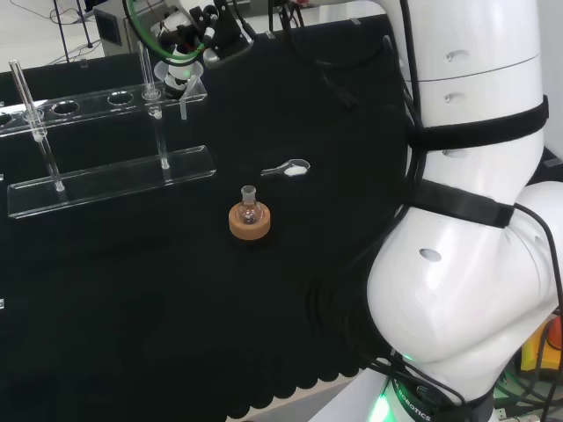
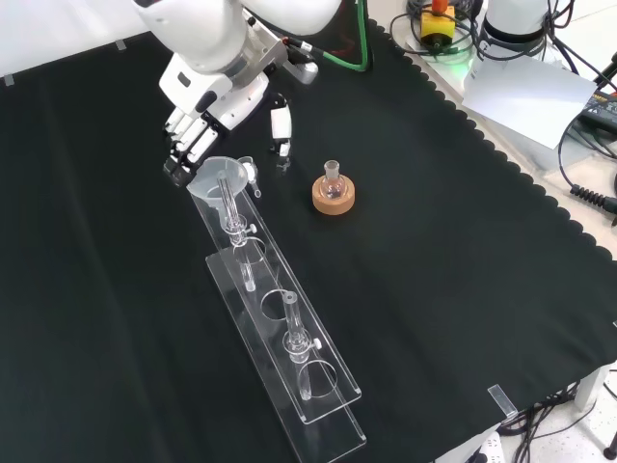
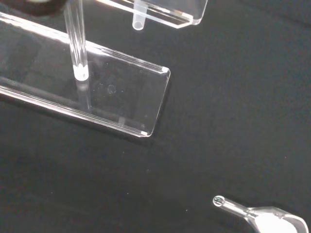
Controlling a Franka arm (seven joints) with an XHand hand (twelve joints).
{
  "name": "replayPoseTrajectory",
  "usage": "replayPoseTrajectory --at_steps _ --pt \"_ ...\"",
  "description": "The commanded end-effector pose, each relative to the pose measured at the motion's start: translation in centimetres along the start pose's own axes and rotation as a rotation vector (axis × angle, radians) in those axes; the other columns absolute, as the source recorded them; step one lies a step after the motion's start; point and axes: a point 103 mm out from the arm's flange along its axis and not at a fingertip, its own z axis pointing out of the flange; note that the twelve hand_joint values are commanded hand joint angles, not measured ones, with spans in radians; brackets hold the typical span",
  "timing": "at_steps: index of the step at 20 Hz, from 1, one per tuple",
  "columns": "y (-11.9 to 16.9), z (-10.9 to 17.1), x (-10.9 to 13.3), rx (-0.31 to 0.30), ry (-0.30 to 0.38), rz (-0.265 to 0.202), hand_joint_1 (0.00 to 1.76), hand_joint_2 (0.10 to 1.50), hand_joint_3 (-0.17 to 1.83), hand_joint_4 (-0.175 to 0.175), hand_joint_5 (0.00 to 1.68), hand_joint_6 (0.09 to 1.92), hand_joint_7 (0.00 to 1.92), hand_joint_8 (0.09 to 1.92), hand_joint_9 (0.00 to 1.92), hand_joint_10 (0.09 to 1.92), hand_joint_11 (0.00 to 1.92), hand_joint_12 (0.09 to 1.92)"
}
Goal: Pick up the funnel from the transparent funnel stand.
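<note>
Looking past the palm, we see the stand's clear base plate (image 3: 97, 92) on the black cloth (image 3: 218, 121), a clear post (image 3: 77, 43) rising from it, the funnel's stem tip (image 3: 139, 19) poking below the upper shelf (image 3: 165, 12), and a glass spoon (image 3: 265, 216) holding white powder well apart.

Stand posts (image 2: 289, 323) crowd funnel (image 2: 218, 178) on one side; cork-ringed flask (image 2: 333, 189), spoon (image 1: 288, 169) nearby; open cloth (image 2: 463, 270) beyond.
</note>
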Motion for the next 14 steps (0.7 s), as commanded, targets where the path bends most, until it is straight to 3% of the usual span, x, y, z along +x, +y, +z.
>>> replayPoseTrajectory --at_steps 1,8,14 --pt "0.7 0.1 0.3 0.033 -0.052 -0.006 0.73 0.66 0.36 -0.078 0.02 0.09 0.0 0.39 0.15 0.83 0.21 1.47" --pt "1.6 0.5 0.5 0.05 -0.074 -0.01 0.78 0.6 0.52 -0.083 0.07 0.09 0.0 0.46 0.19 0.81 0.24 1.46" --pt "2.1 0.6 0.2 0.03 -0.095 -0.006 0.79 0.58 0.58 -0.081 0.08 0.09 0.0 0.5 0.21 0.8 0.25 1.45"
